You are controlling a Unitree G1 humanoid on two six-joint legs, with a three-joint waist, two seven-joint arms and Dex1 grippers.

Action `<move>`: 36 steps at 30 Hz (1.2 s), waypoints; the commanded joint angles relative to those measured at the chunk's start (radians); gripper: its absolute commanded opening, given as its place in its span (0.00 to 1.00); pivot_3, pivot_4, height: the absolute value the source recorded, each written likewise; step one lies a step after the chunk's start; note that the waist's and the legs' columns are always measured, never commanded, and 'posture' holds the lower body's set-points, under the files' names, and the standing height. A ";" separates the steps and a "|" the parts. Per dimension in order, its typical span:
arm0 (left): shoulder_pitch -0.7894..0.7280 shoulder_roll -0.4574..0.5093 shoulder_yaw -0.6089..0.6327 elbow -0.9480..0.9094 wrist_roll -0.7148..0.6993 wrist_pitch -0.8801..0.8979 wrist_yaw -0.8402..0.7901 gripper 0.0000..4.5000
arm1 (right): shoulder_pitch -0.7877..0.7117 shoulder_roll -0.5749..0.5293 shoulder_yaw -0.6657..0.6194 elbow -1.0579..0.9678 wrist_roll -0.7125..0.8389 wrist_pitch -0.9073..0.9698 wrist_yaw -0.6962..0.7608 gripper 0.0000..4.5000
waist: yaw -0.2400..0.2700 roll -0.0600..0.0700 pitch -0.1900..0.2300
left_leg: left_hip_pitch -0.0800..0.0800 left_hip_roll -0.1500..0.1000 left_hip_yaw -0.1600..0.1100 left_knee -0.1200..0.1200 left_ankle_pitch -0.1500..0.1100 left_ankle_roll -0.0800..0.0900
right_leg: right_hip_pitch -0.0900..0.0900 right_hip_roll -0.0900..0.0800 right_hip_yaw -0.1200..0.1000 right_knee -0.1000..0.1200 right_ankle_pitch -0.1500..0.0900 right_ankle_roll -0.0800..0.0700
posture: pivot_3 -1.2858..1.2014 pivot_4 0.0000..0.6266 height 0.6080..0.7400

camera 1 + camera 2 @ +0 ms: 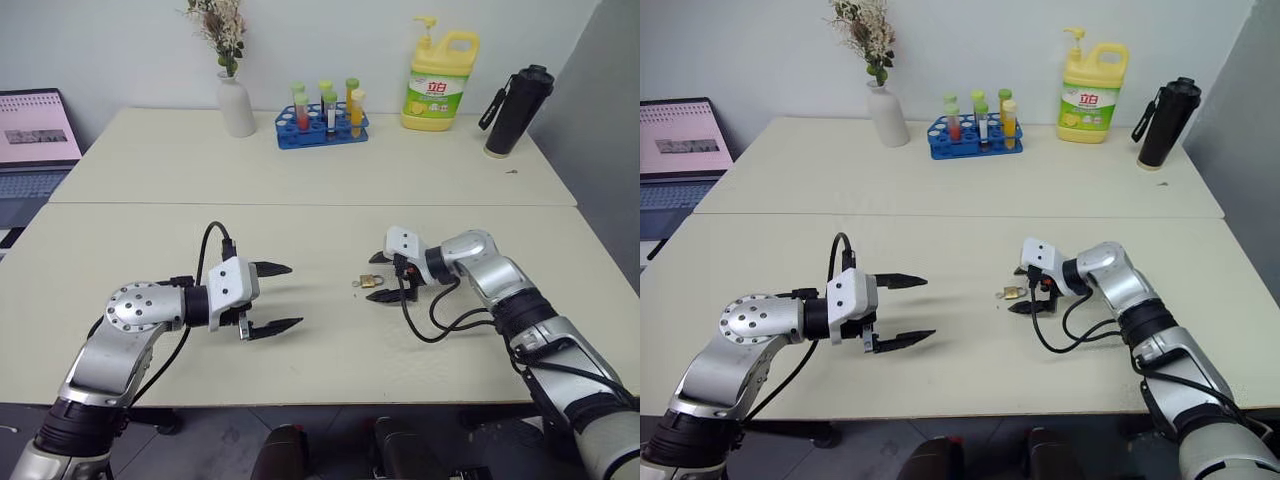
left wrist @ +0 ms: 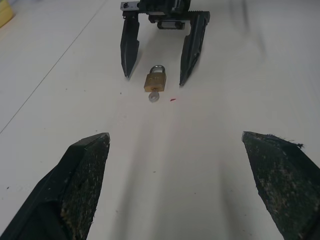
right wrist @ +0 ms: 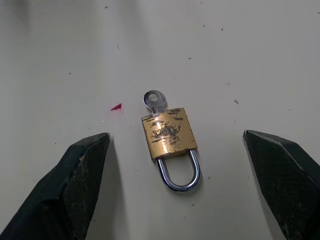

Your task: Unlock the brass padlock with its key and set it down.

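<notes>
Left eye view: cream table (image 1: 300, 180), white wall behind, rack of tubes (image 1: 322, 125) at top centre | brass padlock (image 1: 369, 282) with key (image 1: 357, 283) flat, right of centre | my right gripper (image 1: 385, 276) spread around it, untouched | my left gripper (image 1: 274, 297) spread, well apart

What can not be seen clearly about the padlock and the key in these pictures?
- Key: only its round head shows in the right wrist view; the blade is hidden inside the brass padlock.
- Shackle: whether it is latched or released cannot be told; its ends go into the lock body.
- Left eye view: padlock is too small for detail, beside the open right hand.
- Lettering on the padlock face is worn, unreadable.
</notes>
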 commanded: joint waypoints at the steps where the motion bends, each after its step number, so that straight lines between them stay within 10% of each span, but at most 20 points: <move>1: 0.002 0.013 0.012 -0.035 0.005 -0.025 0.006 0.98 | -0.015 0.017 -0.018 0.011 -0.011 -0.025 0.012 1.00 | 0.000 0.000 0.000 | 0.000 0.000 0.000 0.000 0.000 0.000 | 0.000 0.000 0.000 0.000 0.000 0.000 | 0.52 0.24 1.00; 3: 0.002 0.013 0.007 -0.030 0.013 -0.032 0.005 0.98 | -0.014 0.031 -0.015 0.026 -0.021 -0.024 0.008 1.00 | 0.000 0.000 0.000 | 0.000 0.000 0.000 0.000 0.000 0.000 | 0.000 0.000 0.000 0.000 0.000 0.000 | 0.52 0.24 1.00; 14: 0.001 -0.003 0.009 -0.012 0.004 -0.027 0.014 1.00 | -0.001 0.029 -0.013 0.038 -0.062 -0.049 -0.008 0.21 | -0.001 0.000 0.000 | 0.001 0.000 0.000 0.001 0.000 0.000 | 0.001 0.000 0.000 0.001 0.000 0.000 | 0.52 0.24 1.00; 28: -0.091 -0.126 0.016 -0.016 -0.069 0.223 0.179 1.00 | 0.284 -0.186 -0.143 -0.600 -0.113 -0.093 -0.178 0.21 | 0.005 0.000 0.000 | -0.001 -0.001 -0.002 0.001 0.000 0.000 | 0.001 0.000 0.000 0.000 0.000 0.001 | 0.52 0.24 1.00; 36: -0.270 -0.176 -0.045 0.016 -0.125 0.432 0.191 1.00 | 0.483 -0.275 -0.166 -0.805 -0.574 -0.347 -0.661 0.21 | 0.002 0.000 0.000 | 0.000 -0.002 -0.001 0.000 0.000 0.000 | 0.000 0.002 0.001 0.000 -0.003 0.005 | 0.52 0.24 1.00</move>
